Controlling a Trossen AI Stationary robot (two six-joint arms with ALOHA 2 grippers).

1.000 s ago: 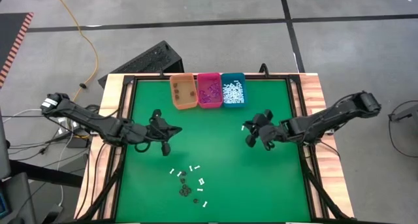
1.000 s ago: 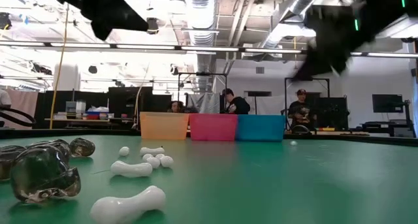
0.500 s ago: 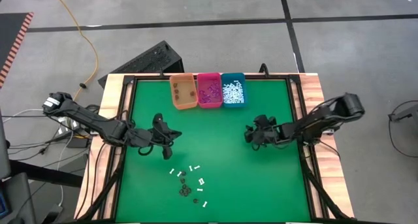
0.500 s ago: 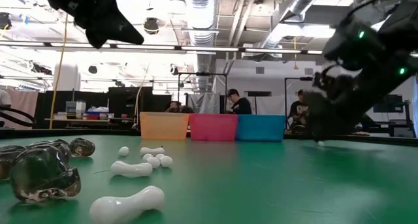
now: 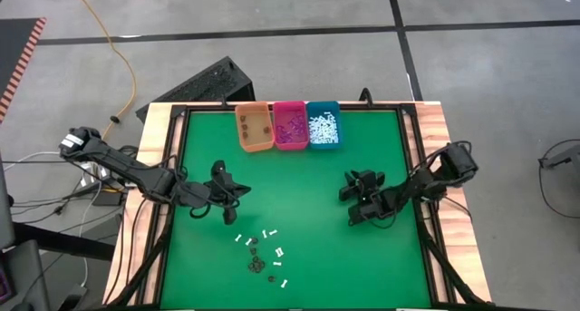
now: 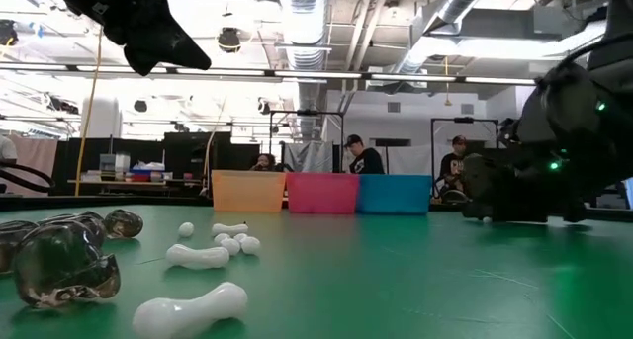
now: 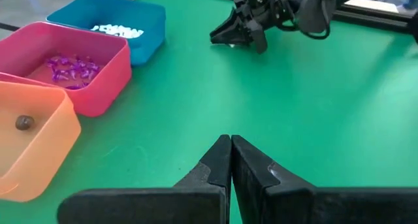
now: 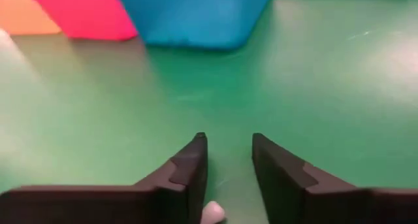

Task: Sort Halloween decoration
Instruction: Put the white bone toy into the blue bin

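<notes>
The right gripper (image 5: 355, 205) lies low over the green table (image 5: 308, 257) at centre-right of the high view, fingers spread, a white piece (image 8: 212, 213) between them near their base. A second ago it hung higher and farther up the frame. The left gripper (image 5: 228, 208), left of centre, is pressed together and has barely shifted. Loose Halloween decoration (image 5: 261, 256) sits lower centre; sorted pieces fill the orange bin (image 5: 255, 127), pink bin (image 5: 291, 125) and teal bin (image 5: 323, 124) at top.

I see the green table (image 5: 299, 229) carrying orange (image 5: 255, 128), pink (image 5: 291, 125) and teal (image 5: 323, 123) bins along its far edge, and scattered white and dark Halloween decoration pieces (image 5: 263, 254) near the front.
</notes>
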